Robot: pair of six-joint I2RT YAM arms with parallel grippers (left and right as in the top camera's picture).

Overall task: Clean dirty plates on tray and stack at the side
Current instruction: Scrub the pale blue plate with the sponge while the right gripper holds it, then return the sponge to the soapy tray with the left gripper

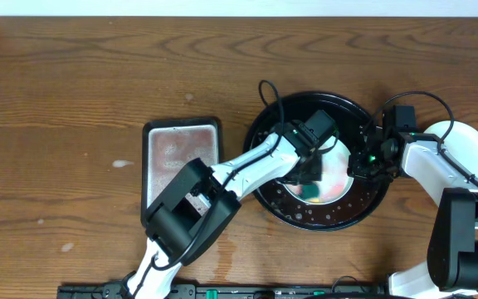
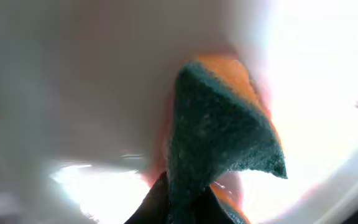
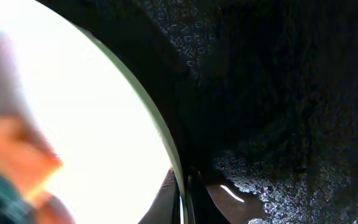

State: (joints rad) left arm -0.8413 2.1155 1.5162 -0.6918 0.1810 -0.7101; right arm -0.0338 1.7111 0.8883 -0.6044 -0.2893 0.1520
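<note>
Right of centre in the overhead view, the left gripper [image 1: 309,176] is clamped tight on a teal-and-orange sponge [image 2: 219,134]. It presses the sponge onto the pale round plate [image 1: 337,171] (red smears show around it) lying inside the large round glossy black tray [image 1: 338,220]. The right gripper [image 1: 360,162] is closed, pinching that plate's right rim, and a second white round plate [image 1: 467,141] rests on the brown wooden tabletop [image 1: 73,83] at the frame's right edge.

Glossy black tray [image 1: 338,218], wood-grain tabletop [image 1: 73,83], rough teal sponge [image 2: 219,130], dull grey metal tray [image 1: 181,158], smooth glossy plate [image 3: 104,124].
</note>
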